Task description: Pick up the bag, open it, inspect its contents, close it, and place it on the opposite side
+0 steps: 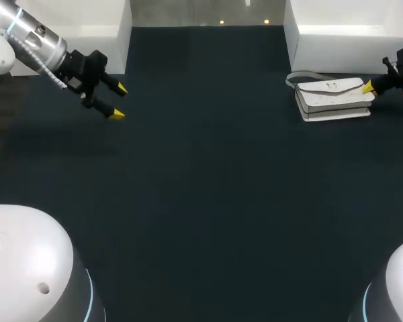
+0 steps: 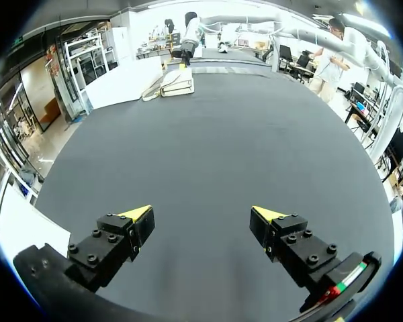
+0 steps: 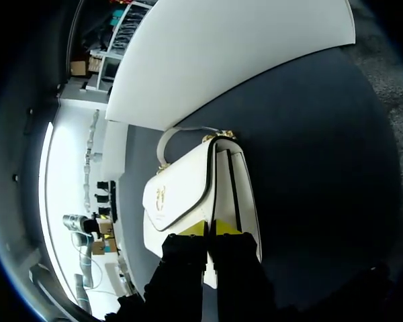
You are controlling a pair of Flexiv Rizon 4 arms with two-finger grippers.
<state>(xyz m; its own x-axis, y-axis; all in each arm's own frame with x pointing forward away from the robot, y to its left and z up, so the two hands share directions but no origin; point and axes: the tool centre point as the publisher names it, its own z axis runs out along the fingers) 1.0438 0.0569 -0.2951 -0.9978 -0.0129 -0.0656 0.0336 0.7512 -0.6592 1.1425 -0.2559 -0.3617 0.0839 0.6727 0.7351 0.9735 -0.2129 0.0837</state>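
Right claw (image 3: pixel 211 228) clenched on flap edge of white bag (image 3: pixel 181 194); left claw (image 2: pixel 201 218) spread wide, bag far ahead.

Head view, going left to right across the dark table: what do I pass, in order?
left claw, open, yellow-tipped → white flap handbag with a strap, lying flat → right claw, at the handbag's right end.

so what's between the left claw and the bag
Nothing: only bare dark table runs from the left claw to the bag. The head view shows the whole stretch, and the left wrist view agrees.
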